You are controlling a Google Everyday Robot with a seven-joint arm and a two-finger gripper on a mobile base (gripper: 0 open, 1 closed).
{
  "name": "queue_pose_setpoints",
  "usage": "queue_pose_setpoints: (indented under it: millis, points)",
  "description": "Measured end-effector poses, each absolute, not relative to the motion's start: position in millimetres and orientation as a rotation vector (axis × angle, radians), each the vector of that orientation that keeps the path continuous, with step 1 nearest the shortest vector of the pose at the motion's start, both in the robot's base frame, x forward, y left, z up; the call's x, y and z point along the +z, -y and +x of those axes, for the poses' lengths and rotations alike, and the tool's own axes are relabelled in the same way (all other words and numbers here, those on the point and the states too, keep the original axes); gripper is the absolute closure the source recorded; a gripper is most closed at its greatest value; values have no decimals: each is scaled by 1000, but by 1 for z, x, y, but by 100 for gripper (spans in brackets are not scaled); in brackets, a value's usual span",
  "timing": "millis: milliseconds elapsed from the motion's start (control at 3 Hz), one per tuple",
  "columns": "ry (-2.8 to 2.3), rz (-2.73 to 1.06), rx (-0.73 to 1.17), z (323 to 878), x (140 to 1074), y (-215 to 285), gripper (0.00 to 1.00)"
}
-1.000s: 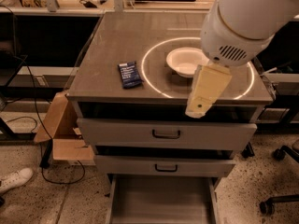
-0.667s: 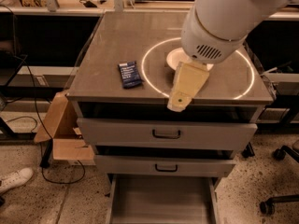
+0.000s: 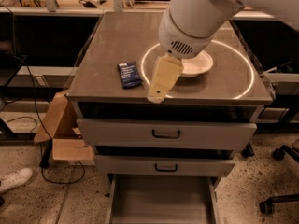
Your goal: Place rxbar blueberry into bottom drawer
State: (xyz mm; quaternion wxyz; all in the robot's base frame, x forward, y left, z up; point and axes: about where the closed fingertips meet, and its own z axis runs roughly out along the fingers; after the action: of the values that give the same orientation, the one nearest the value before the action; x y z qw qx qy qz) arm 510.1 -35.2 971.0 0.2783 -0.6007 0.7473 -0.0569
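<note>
The rxbar blueberry (image 3: 129, 74), a small dark navy wrapper with white text, lies flat on the grey cabinet top (image 3: 117, 36), left of centre. My gripper (image 3: 158, 93) hangs from the big white arm over the front of the top, just right of the bar and not touching it. The bottom drawer (image 3: 161, 202) is pulled out at the bottom of the cabinet and its grey tray shows nothing inside.
A white bowl (image 3: 200, 64) sits right of the gripper, partly hidden by the arm. The two upper drawers (image 3: 166, 134) with black handles are closed. A cardboard box (image 3: 60, 134) and cables are on the floor at left, and a chair base (image 3: 280, 199) is at right.
The arm and gripper have swung left across the bowl toward the bar. The bar, the bowl and the drawers have not moved.
</note>
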Motion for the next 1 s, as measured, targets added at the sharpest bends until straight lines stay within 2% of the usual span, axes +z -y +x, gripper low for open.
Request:
queue_pose_setpoints:
  millis: [1000]
  points:
    - [-2172, -1681, -190, 535, 944, 15, 0]
